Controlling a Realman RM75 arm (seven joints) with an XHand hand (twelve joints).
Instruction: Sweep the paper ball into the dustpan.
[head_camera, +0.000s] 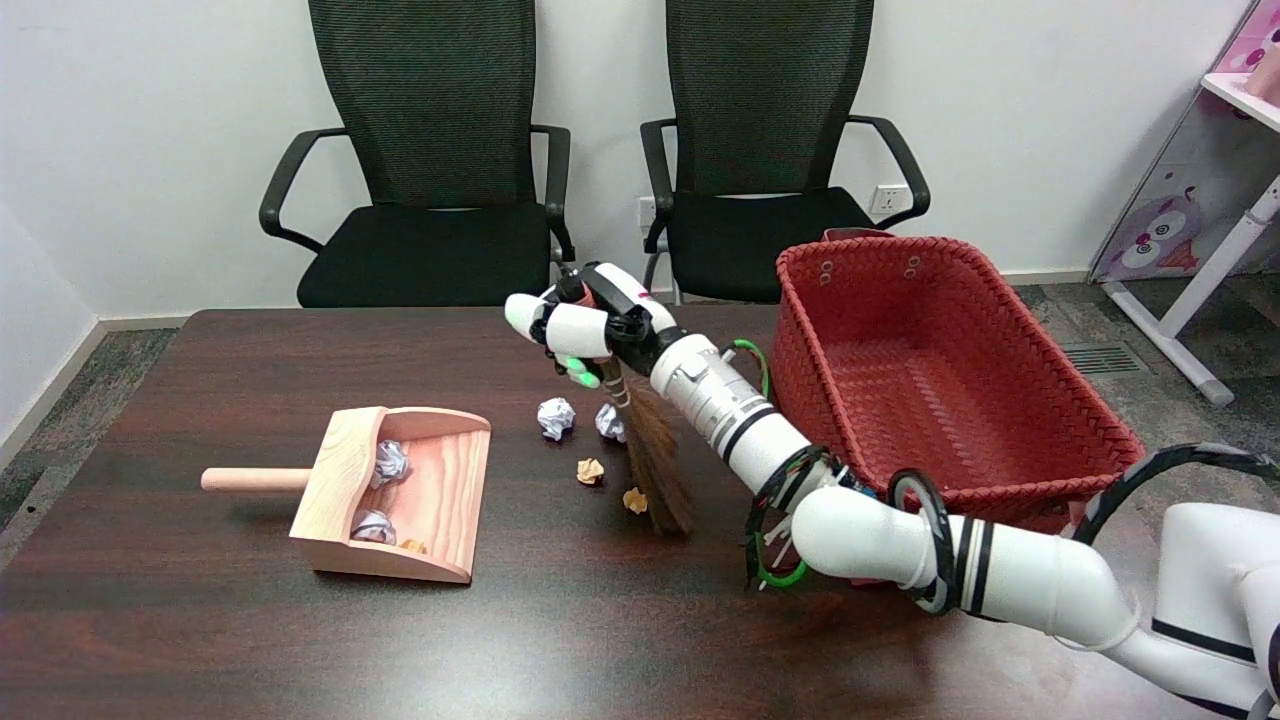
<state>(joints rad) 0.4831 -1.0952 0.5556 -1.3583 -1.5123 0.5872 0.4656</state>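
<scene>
Right hand (580, 325) grips broom (655, 460), paper balls (556, 417) just below it.

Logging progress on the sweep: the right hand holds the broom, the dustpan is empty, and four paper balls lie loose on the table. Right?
Not quite: the head view shows the dustpan already holds paper balls. The right hand does hold the broom, and four loose balls lie on the table.

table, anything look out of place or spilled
Four crumpled scraps lie loose on the table: two white paper balls and two small tan bits, beside the broom the right hand holds. Others already sit in the dustpan. Nothing looks damaged.
</scene>
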